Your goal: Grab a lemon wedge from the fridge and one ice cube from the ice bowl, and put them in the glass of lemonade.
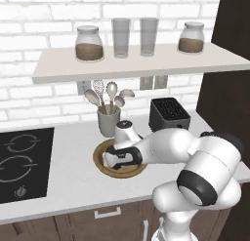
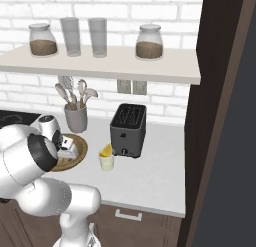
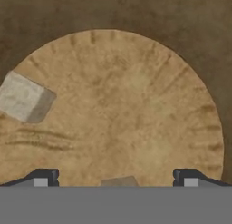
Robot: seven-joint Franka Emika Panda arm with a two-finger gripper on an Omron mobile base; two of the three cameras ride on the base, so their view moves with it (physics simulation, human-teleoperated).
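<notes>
Where the white arm bends across the counter, we record the gripper [image 3: 115,177] lowered over the ice bowl [image 1: 134,170], its jaws spread wide with nothing between them; the two dark fingertips [image 3: 43,176] stand far apart at the bottom of the hand view. From the left base view the arm hides most of the bowl, leaving a crescent of brown rim. In the hand view we list one pale ice cube [image 3: 25,99] on the bowl floor, off to the left of the fingertips, and a second pale shape [image 3: 120,181] between them, cut off at the bottom edge; we cannot tell what it is.

The glass of lemonade [image 2: 106,161] stands on the counter just in front of the toaster [image 2: 128,129], with the lemon wedge [image 2: 106,150] at its rim; whether the wedge sits in the liquid or on the rim is too small to tell. Behind the bowl stands a grey utensil cup [image 1: 108,121]. On the shelf [image 1: 136,64] are two jars and two tall glasses. The fridge [image 2: 225,116] rises at the right, cut off by the frame.
</notes>
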